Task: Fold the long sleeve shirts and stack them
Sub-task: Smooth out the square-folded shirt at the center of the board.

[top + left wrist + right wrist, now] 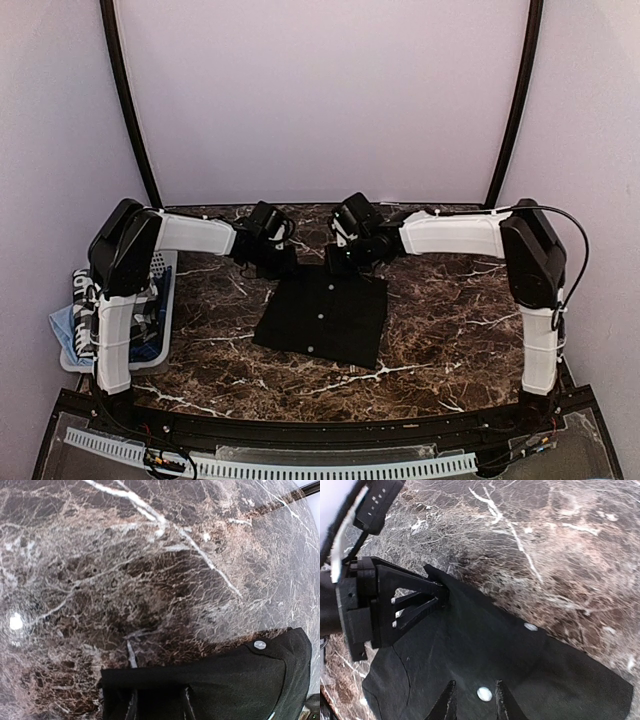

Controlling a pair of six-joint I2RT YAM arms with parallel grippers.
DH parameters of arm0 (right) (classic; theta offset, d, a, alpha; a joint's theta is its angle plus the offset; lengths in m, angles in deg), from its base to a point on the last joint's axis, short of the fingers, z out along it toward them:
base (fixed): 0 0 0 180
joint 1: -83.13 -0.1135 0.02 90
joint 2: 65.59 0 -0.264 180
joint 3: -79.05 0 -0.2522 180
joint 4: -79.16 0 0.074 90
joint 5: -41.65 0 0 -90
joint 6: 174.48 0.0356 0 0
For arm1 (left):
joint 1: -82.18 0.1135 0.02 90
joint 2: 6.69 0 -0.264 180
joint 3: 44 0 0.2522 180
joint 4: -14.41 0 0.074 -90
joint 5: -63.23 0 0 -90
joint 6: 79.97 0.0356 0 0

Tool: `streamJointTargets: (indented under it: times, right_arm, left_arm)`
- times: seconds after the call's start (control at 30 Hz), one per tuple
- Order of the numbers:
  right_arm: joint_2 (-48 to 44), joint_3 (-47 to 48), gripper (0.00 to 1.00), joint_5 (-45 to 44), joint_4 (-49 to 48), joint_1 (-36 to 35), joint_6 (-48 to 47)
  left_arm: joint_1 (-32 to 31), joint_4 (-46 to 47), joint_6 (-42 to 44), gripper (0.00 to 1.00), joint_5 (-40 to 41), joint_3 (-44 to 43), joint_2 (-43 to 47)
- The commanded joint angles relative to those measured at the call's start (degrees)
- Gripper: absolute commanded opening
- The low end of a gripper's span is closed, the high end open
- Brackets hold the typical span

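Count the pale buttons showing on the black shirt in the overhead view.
3 small pale round buttons run in a line down the folded black cloth shirt: near its far edge, mid-cloth, near its near edge. Folds may hide more.

Dark brown marble table [440, 330], veined in white, set inside a booth. Plain pale lilac walls [320, 100] rise behind it and on both sides. A black curved pole [125, 100] climbs from the far left corner, and a second pole [517, 100] from the far right. A white slatted strip [300, 465] runs along the near edge. The light is soft and even, with one bright glare spot [16, 621] on the stone.
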Motion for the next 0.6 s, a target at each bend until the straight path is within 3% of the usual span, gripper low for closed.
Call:
streamJointTargets:
  times: [0.0, 0.3, 0.57]
  right_arm:
    - [6.9, 6.7, 0.24, -2.4, 2.3, -0.1, 0.1]
    - [17.9, 17.3, 0.24, -0.9, 7.8, 2.8, 0.5]
    - [12.5, 18.5, 0.31, -1.3, 10.5, 2.9, -1.2]
  left_arm:
    - [0.6, -2.9, 2.0, 0.28, 0.5, -2.4, 1.2]
    - [0.7, -5.3, 3.7, 0.30, 1.1, -2.4, 4.6]
    - [0.5, -3.0, 2.6, 0.38, -1.3, 6.5, 14.3]
